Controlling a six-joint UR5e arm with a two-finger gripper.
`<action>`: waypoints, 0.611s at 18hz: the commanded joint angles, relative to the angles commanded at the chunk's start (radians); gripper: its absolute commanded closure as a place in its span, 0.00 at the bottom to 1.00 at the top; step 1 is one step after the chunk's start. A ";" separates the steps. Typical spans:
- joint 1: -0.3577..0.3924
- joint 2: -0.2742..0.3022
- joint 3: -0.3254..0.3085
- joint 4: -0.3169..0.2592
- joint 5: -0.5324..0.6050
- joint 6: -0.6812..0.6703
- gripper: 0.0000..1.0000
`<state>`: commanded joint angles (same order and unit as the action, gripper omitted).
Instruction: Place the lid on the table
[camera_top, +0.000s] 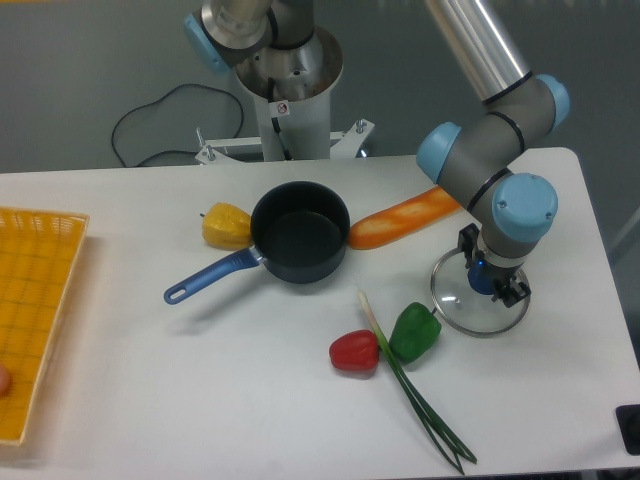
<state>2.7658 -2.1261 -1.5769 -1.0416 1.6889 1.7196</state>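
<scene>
The lid (462, 302), a clear glass disc with a thin metal rim, lies flat on the white table (200, 380) at the right, just right of the green pepper. My gripper (490, 268) points straight down over the lid's middle with the knob in view between its fingers. Its two dark fingers (467, 241) stand apart, one at the lid's far left rim and one near its right side, so it looks open. The dark blue saucepan (298, 232) with a blue handle stands uncovered at the table's centre.
A long orange vegetable (400, 217) lies between the saucepan and my arm. A yellow pepper (225, 224) sits left of the pan. A red pepper (354, 351), a green pepper (414, 331) and a green onion (420, 405) lie in front. A yellow mesh tray (35, 310) is at the left edge.
</scene>
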 joint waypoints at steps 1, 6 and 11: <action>0.000 -0.002 0.002 -0.002 0.000 0.000 0.21; -0.005 0.005 0.023 -0.003 0.000 -0.005 0.00; -0.015 0.024 0.031 -0.003 0.000 -0.006 0.00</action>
<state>2.7504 -2.1016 -1.5463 -1.0446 1.6889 1.7135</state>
